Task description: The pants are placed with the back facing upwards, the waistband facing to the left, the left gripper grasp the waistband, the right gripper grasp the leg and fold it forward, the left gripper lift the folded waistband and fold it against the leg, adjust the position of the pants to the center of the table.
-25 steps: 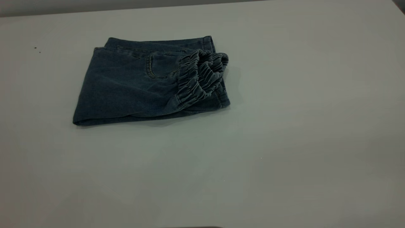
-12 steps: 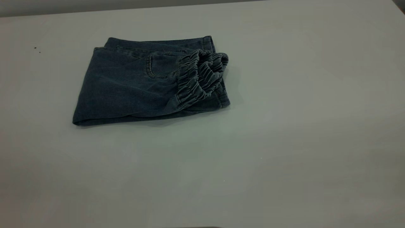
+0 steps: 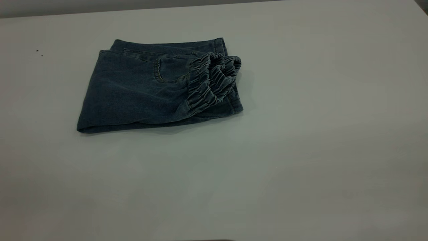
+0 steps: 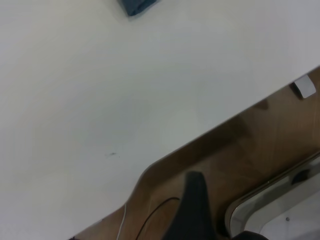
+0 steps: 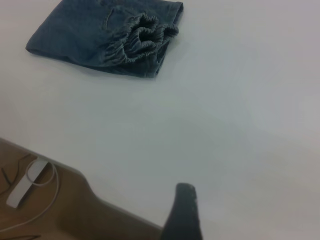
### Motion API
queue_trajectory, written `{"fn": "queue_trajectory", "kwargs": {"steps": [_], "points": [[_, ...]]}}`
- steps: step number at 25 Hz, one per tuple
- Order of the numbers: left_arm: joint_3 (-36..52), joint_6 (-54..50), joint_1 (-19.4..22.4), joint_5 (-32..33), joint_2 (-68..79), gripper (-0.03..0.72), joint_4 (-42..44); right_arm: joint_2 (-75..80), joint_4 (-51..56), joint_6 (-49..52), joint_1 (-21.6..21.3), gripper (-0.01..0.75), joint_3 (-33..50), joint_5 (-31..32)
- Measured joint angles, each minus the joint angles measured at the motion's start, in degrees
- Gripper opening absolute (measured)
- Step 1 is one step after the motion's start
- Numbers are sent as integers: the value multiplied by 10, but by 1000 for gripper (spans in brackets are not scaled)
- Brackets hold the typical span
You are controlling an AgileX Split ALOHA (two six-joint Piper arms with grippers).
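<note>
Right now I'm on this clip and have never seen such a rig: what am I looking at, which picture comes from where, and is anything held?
Two robot arms work at one table. The wide picture comes from an outside camera looking over the table from their own side; neither arm shows in it. The other two come from cameras on each arm's wrist. The folded pants lie left of the table's middle, gathered waistband turned to the right. The left gripper sits back past the table's edge; the right gripper is near the edge too. Each shows only one dark finger. Neither touches the pants.

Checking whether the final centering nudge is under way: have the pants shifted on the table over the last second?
No. The pants keep the same spot relative to the table's far edge.
</note>
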Motion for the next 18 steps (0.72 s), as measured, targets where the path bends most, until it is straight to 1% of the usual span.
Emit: {"fn": "queue_trajectory", "kwargs": {"steps": [5, 6, 7, 8, 10, 11, 12, 18], "points": [[1, 0, 4, -1, -1, 568, 0, 0, 0, 0, 0, 570, 0, 0], [1, 0, 17, -1, -4, 568, -1, 0, 0, 0, -1, 570, 0, 0], [1, 0, 41, -1, -11, 568, -1, 0, 1, 0, -5, 570, 0, 0], [1, 0, 95, -1, -31, 568, 0, 0, 1, 0, -31, 570, 0, 0], [1, 0, 143, -1, -66, 568, 0, 0, 1, 0, -64, 570, 0, 0], [1, 0, 159, -1, -87, 568, 0, 0, 1, 0, -81, 570, 0, 0], [1, 0, 184, 1, -127, 568, 0, 0, 1, 0, -102, 570, 0, 0], [1, 0, 202, 7, -184, 568, 0, 0, 1, 0, -109, 570, 0, 0]]}}
